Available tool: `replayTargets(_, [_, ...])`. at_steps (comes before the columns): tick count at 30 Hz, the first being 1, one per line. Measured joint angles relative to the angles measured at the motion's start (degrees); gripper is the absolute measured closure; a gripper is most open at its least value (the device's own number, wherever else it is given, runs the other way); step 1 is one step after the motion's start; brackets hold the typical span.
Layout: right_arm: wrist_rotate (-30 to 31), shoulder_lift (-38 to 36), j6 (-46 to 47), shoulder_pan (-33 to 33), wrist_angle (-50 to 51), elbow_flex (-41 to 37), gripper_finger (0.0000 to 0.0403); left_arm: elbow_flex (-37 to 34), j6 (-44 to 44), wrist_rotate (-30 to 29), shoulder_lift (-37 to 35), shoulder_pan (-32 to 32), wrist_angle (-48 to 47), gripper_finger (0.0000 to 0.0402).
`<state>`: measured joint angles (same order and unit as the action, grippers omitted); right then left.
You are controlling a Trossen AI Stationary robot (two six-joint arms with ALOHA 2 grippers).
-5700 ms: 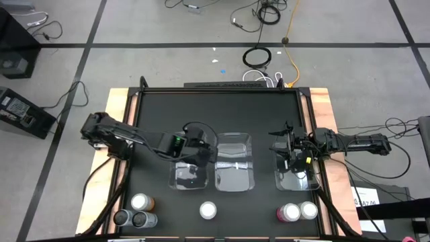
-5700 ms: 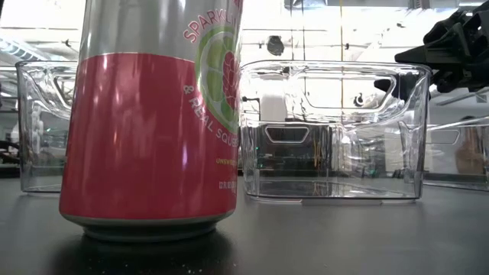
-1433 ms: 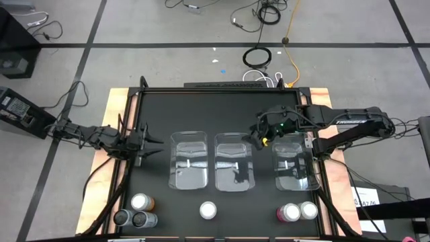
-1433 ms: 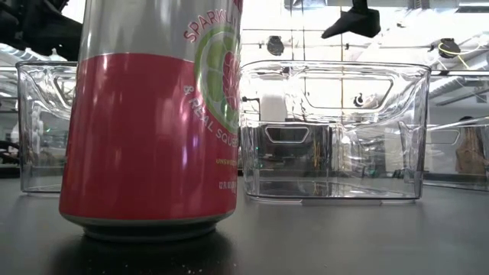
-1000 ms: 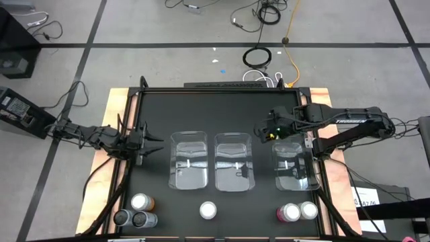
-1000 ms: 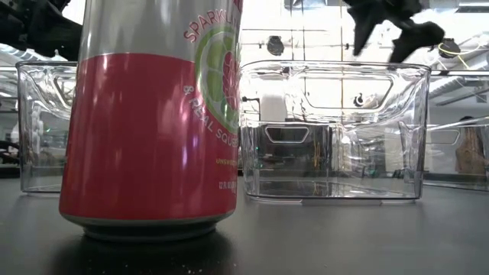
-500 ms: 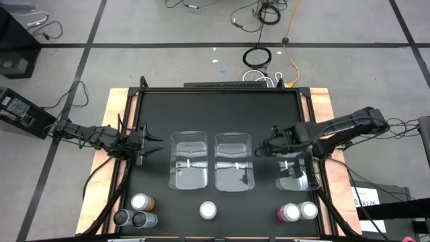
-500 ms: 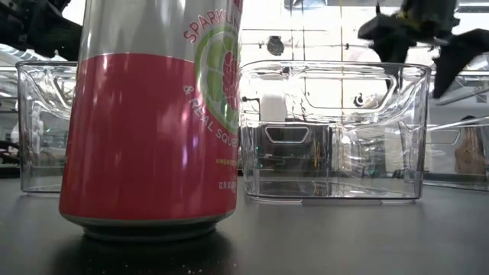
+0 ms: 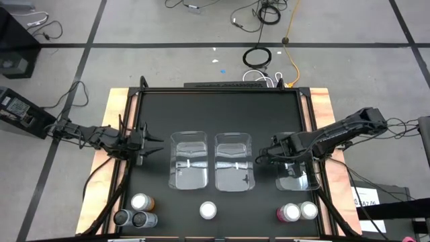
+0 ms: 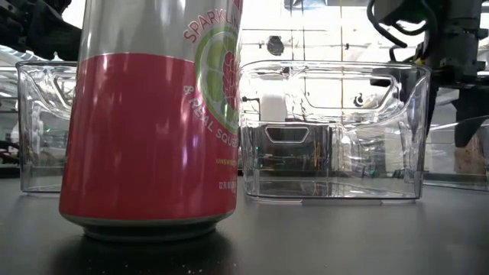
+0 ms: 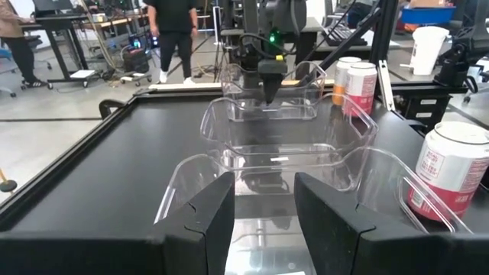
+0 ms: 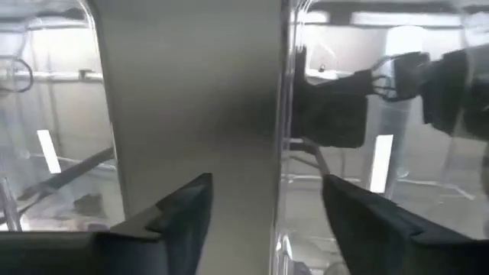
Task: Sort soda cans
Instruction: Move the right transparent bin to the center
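Observation:
Six soda cans stand upright near the table's near edge. In the high view an orange-brown can point(image 9: 141, 202) and two silver-grey cans point(image 9: 132, 218) are at the left. A red-pink can point(image 9: 208, 210) is in the middle and fills the low view point(image 10: 153, 114). Another red-pink can point(image 9: 287, 213) and a second orange-brown can point(image 9: 308, 210) stand at the right. My right gripper point(image 9: 260, 158) point(image 12: 267, 221) is open, pointing down over the gap between the middle bin and the right bin. My left gripper point(image 9: 150, 142) point(image 11: 263, 221) is open, level, at the table's left, facing the bins.
Three clear plastic bins stand in a row across the table's middle: left bin point(image 9: 189, 161), middle bin point(image 9: 234, 163), right bin point(image 9: 297, 171). A raised frame point(image 9: 222, 89) edges the black table. People and benches show in the room beyond, as do cables on the floor.
My right gripper has moved toward the table's near edge and down, from above the far end of the middle bin to the gap between the middle and right bins. Its fingers now hang lower beside the bin wall. The cans and bins have stayed put.

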<state>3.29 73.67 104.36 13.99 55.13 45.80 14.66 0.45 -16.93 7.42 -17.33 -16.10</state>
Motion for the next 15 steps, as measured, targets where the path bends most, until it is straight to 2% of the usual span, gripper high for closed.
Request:
replayTargets(4, [-0.90, 0.96, 0.02, -0.02, 1.55, -0.17, 0.0255, 0.00, 0.00, 0.04, 0.01, 0.01, 0.12, 0.0253])
replayTargets(9, [-1.03, 2.72, -0.08, -0.17, -0.30, -0.17, 0.0375, 0.00, -0.04, 0.28, 0.02, -0.01, 0.13, 0.0253])
replayTargets(11, [-0.40, 3.19, -0.32, -0.89, -1.85, -0.17, 0.0393, 0.02, -0.04, 0.27, 0.00, 0.00, 0.11, 0.0253])
replayTargets(15, [0.01, 4.06, -2.15, -3.39, -6.23, 0.01, 0.0397, 0.02, -0.04, 0.28, 0.00, -0.01, 0.11, 0.0253])
